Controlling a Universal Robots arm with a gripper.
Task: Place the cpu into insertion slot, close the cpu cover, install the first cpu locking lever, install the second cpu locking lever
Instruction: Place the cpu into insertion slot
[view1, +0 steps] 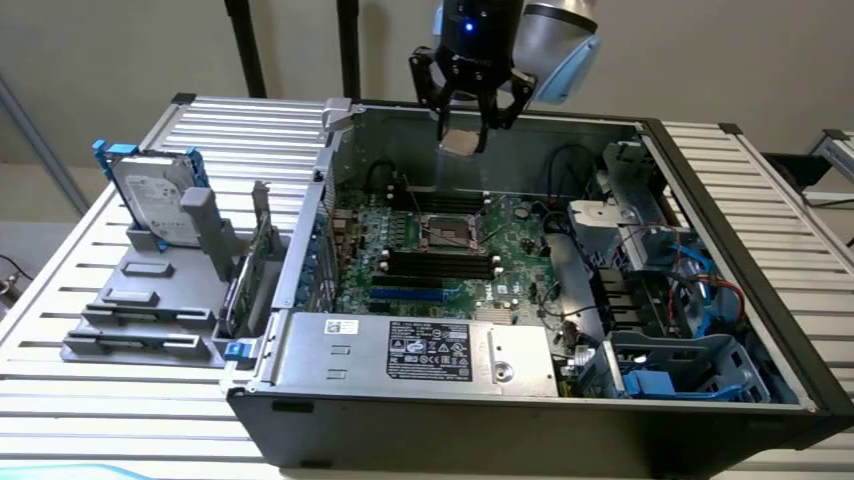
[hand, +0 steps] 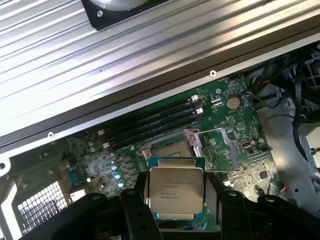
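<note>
My gripper (view1: 467, 122) hangs above the open computer case, over its far wall, shut on the cpu (view1: 462, 141), a small pale square chip. In the wrist view the cpu (hand: 176, 187) sits flat between the two black fingers (hand: 134, 205), silvery face towards the camera. The insertion slot (view1: 451, 232) lies on the green motherboard well below the chip and nearer the front. In the wrist view the insertion slot (hand: 166, 146) shows a pale greyish-tan centre, and the cpu cover (hand: 220, 146), a silvery frame, is swung open beside it.
Long black memory slots (view1: 441, 265) run just in front of the socket. A labelled silver box (view1: 414, 350) fills the case's front. Cables and a blue drive bay (view1: 681, 365) crowd the exterior view's right. A hard drive in a blue caddy (view1: 158, 195) stands on the ribbed table (view1: 80, 300).
</note>
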